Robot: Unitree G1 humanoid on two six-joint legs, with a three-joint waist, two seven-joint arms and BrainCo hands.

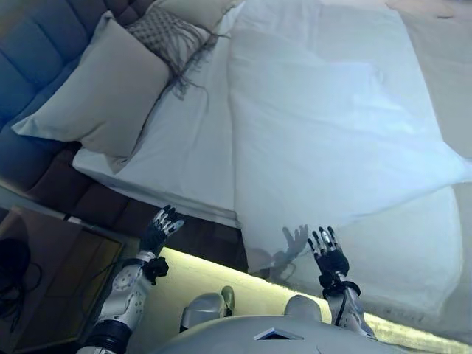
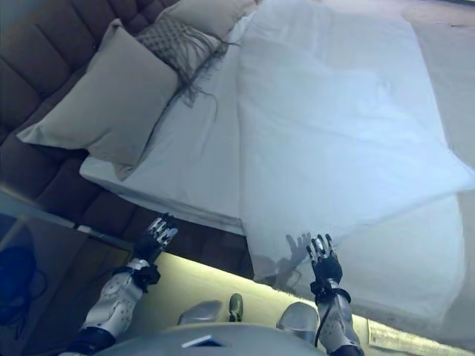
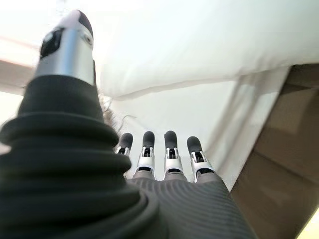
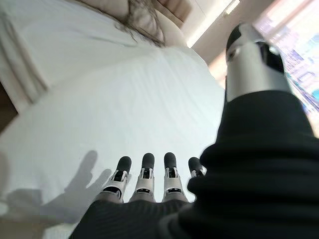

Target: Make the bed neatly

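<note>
A white duvet (image 1: 332, 125) lies spread over the bed, its near edge hanging over the side and one corner sticking out at the right (image 1: 457, 173). The white sheet (image 1: 184, 147) shows bare between the duvet and the pillows. A large beige pillow (image 1: 103, 88) leans at the headboard, with a patterned fringed cushion (image 1: 166, 33) behind it. My left hand (image 1: 161, 228) is open near the bed's side below the sheet edge, holding nothing. My right hand (image 1: 328, 251) is open just before the duvet's hanging edge, holding nothing.
A dark padded headboard (image 1: 29, 51) runs along the left. A dark bedside table (image 1: 51, 273) stands at the lower left. A lit strip (image 1: 214, 273) glows under the bed's side. Another pillow (image 1: 199, 9) lies at the top.
</note>
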